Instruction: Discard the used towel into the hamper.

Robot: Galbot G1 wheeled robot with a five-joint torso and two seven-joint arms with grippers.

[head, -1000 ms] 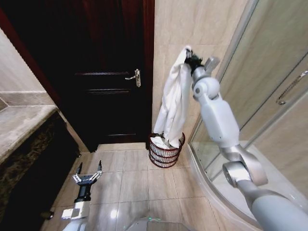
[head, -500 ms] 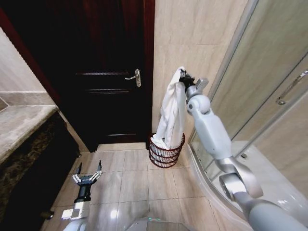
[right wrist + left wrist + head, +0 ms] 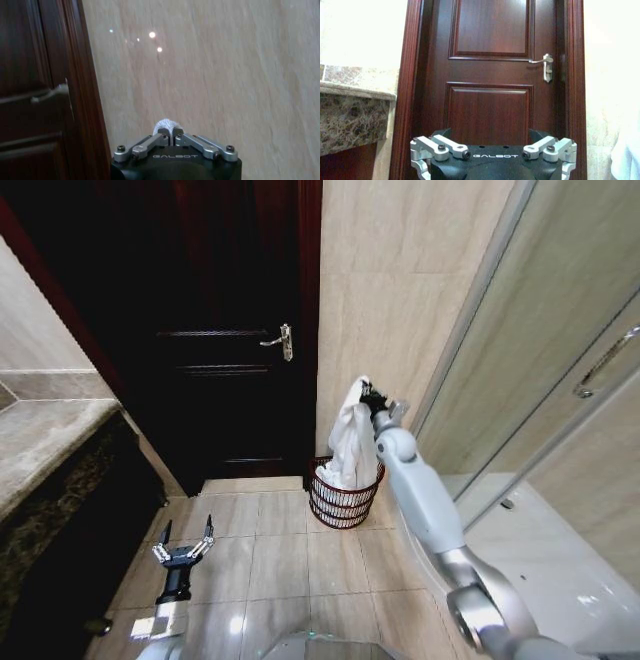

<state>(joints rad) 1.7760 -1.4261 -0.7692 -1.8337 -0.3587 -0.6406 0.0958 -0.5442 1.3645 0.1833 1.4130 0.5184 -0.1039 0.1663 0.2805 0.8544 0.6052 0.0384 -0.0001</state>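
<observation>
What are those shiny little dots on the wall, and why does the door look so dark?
In the right wrist view, the bright dots on the beige tiled wall are lamp glare, above the right gripper pinching the white cloth towel. In the head view, the dark red-brown wooden door sits in deep shadow; in the left wrist view it looks brighter, and the wall beside it washes out.

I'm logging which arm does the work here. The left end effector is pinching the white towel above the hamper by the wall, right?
Not quite: the right end effector pinches the white towel above the hamper by the wall, as the head view shows. The left end effector hangs open, low over the floor tiles.
</observation>
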